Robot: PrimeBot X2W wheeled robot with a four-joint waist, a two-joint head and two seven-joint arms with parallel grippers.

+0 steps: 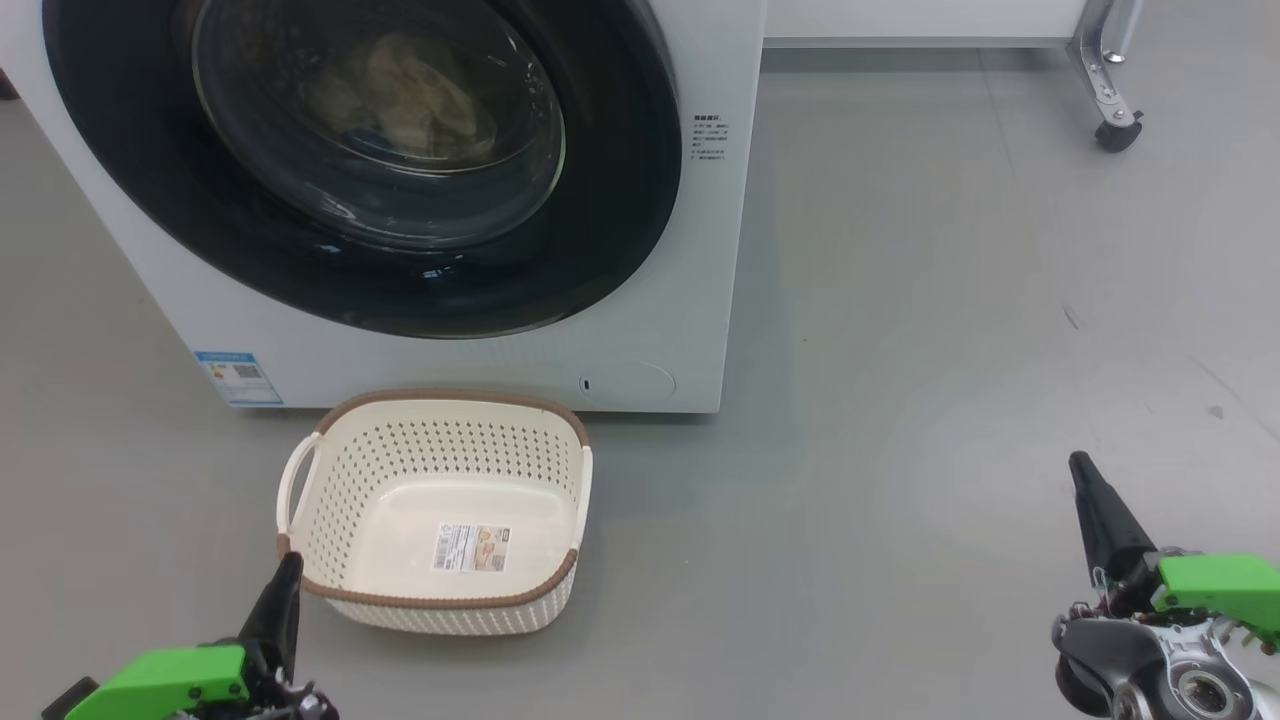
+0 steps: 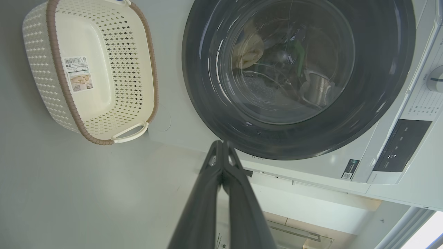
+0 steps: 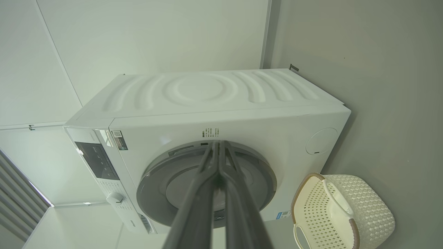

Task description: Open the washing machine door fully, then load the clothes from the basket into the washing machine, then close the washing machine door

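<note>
looks finished: the washing machine door [image 1: 400,290] is shut at upper left of the frame, clothes [image 1: 420,95] behind its glass, basket [image 1: 450,455] empty below; both pairs of jaws closed tight, holding nothing.

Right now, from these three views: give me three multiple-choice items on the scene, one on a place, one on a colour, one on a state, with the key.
1. Where does the basket stand?
A) on the floor, in front of the washing machine
B) on top of the machine
C) inside the drum

2. What colour is the basket's rim?
A) blue
B) brown
C) black

3. How is the washing machine door?
A) wide open
B) taken off
C) shut, with clothes behind its glass

Key:
1 A: the head view shows it on the grey floor by the machine's front.
2 B: a brown band runs round its top edge.
3 C: the black ring lies flush on the front, and cream fabric shows through the glass.
</note>
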